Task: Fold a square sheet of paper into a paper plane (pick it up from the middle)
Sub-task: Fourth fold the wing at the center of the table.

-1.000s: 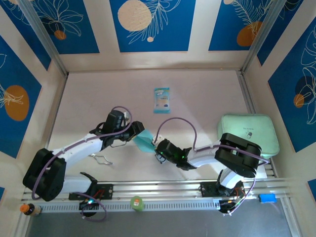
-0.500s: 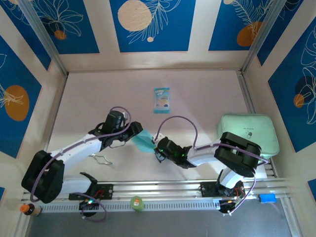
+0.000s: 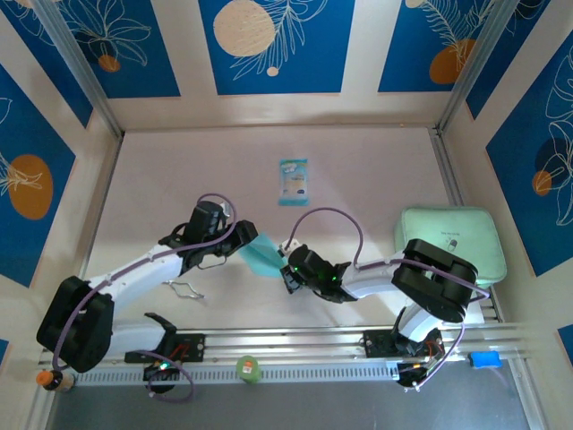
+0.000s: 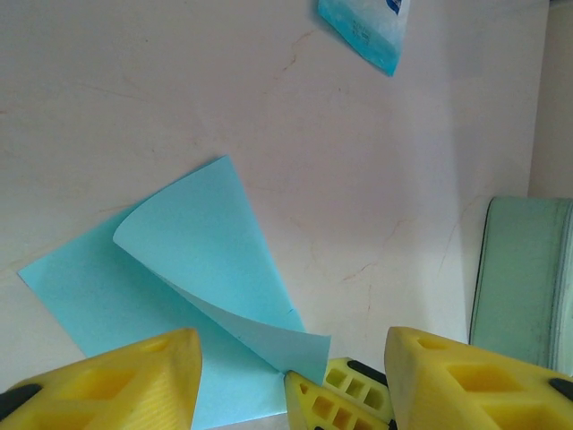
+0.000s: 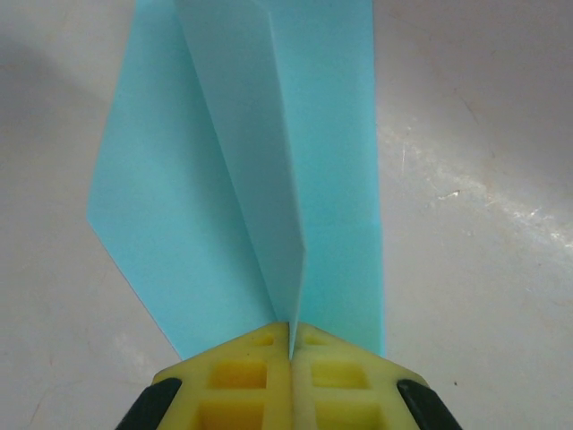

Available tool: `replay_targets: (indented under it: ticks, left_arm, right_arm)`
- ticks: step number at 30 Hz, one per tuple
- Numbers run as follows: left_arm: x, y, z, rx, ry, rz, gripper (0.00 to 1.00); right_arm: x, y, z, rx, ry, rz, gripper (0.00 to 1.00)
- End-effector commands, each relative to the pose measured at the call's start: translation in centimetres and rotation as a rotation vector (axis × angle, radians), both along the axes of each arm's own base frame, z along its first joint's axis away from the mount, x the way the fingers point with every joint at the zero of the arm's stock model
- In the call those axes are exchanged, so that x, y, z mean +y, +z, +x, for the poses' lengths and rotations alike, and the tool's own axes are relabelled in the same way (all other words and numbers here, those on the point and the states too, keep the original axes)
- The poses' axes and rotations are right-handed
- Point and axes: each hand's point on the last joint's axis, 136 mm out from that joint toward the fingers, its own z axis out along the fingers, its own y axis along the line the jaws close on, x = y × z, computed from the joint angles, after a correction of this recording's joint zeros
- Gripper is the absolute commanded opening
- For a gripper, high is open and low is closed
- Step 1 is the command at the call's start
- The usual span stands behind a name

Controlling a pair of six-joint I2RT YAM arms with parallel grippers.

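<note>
The square sheet of paper [image 3: 260, 256] is found on the counter [image 3: 358, 161] between the two tools. One flap is lifted and pinched by the right tool [image 5: 291, 345] — the fold is directed straight away from it. The left tool [image 3: 238, 236] is spread, just beside the sheet's opposite edge.

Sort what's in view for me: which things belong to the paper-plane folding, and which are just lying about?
Part of the job:
- blue sheet of paper, one raised flap pinched in the right gripper
- left gripper, open, close to the sheet

Lying about:
- printed packet
- pale green pad
- small green round object by the front rail
</note>
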Motion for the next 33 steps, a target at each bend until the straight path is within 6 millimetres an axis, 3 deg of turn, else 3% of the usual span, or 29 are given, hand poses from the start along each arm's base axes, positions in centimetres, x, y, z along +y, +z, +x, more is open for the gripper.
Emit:
replay_targets:
  ticks: [1,17,26,33]
  left_arm:
    - [0.4,-0.1,-0.1,-0.005,0.011,0.008,0.56]
    - [-1.3,-0.4,0.0,0.022,-0.048,-0.043,0.55]
    - [-2.9,-0.5,0.3,0.043,-0.110,-0.092,0.36]
    - [-3.7,-0.8,0.4,0.056,-0.135,-0.114,0.24]
  right_arm:
    - [0.2,0.3,-0.5,0.054,-0.003,0.031,0.04]
    - [1.5,0.7,-0.3,0.172,-0.076,0.110,0.06]
    - [0.1,-0.4,0.9,0.246,-0.302,0.130,0.05]
    - [1.3,-0.2,0.6,0.262,-0.285,0.144,0.05]
